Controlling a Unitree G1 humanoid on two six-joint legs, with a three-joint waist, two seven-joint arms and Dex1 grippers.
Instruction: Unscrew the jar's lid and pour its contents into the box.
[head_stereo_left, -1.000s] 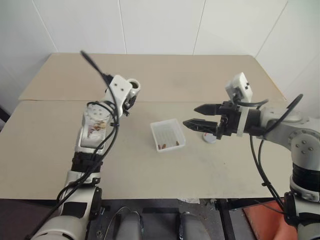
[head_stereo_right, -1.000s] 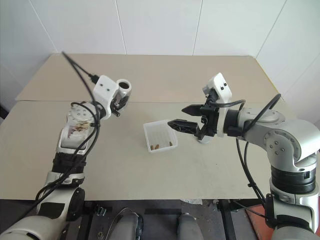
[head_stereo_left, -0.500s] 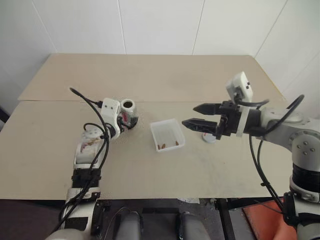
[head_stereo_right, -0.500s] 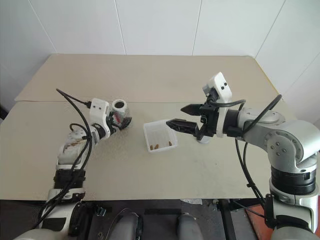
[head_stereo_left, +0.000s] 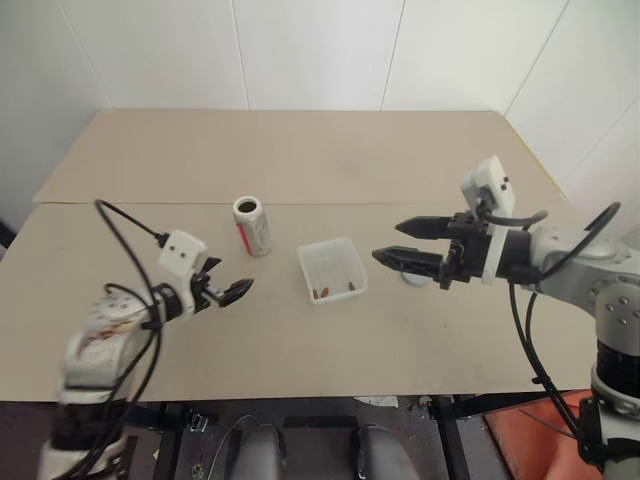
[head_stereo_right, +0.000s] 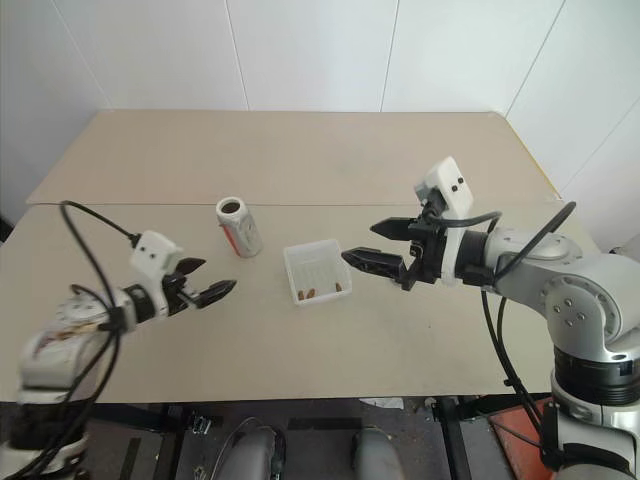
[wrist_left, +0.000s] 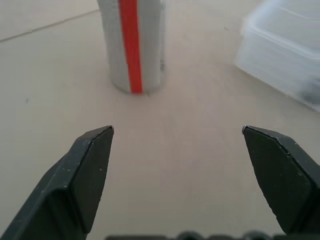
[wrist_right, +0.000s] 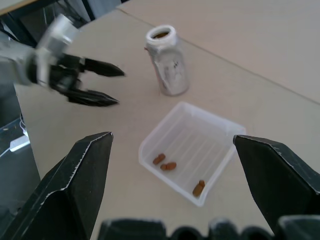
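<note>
Grippers stand nearest the camera, one on each side of the table. Left gripper: positioned low over the near left part of the tabletop, fingers spread wide apart, nothing between them. In the left wrist view the two black fingertips frame bare table surface, with the jar ahead of them and clear of both tips.

Right gripper: positioned above the table on the right, pointing toward the box, fingers likewise spread wide with nothing held. Its lower finger tip is just beside the right wall of the box as seen from the head cameras, but well above it.

Box: rests flat on the table between the two grippers, near the table centre. The contents lie inside it as three small brown pieces, grouped toward its near wall; two lie close together and one sits apart near a corner.

Lid: a pale round cap lying on the table behind the right gripper's fingers, partly hidden by them, to the right of the box.

Jar: stands upright on the table, to the left of the box and slightly farther back, apart from it. Its mouth is open and uncapped. The red-and-white label faces the left gripper. Neither gripper touches the jar.

Beyond the jar, a seam runs across the tabletop, and a white panelled wall closes the scene.
</note>
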